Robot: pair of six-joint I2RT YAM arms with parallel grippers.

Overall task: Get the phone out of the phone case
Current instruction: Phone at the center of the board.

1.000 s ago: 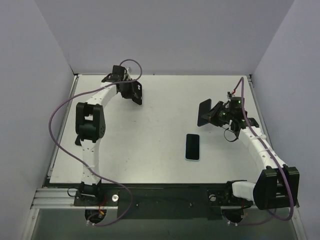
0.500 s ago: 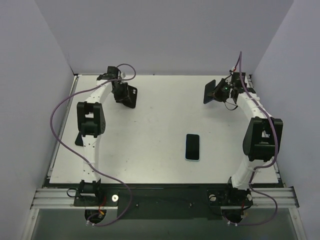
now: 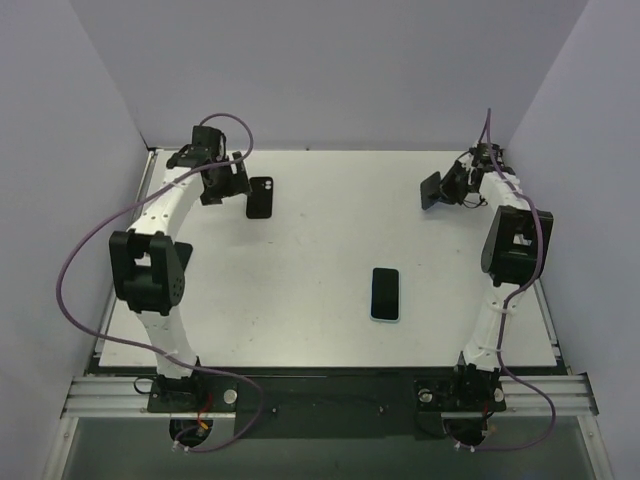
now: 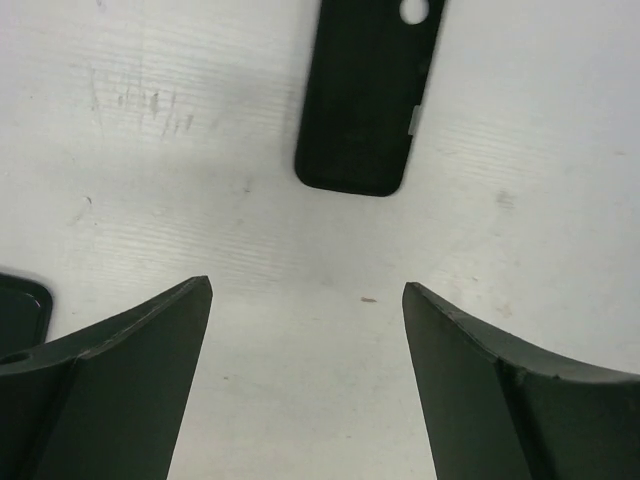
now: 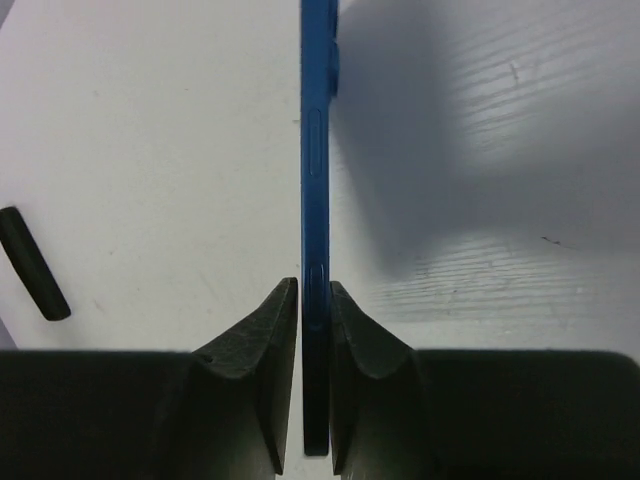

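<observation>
Two changes since a second ago: the left gripper (image 4: pixel 306 288) has let go, jaws wide, and the phone case (image 3: pixel 260 196) lies flat far left on the white table (image 3: pixel 300 250). The right gripper (image 5: pixel 314 285), now far right, pinches the blue phone (image 5: pixel 318 150) edge-on. A second phone (image 3: pixel 386 293) lies mid-table. Grey walls surround it. The left wrist view cuts off the case's top.

You can read no text, brand, number or sign in any view. The black phone case (image 4: pixel 365 100) shows you a plain back, the blue phone (image 5: pixel 318 200) only its unmarked edge, and the other phone (image 3: pixel 385 293) lying on the table (image 3: pixel 300 280) a dark, blank screen.
</observation>
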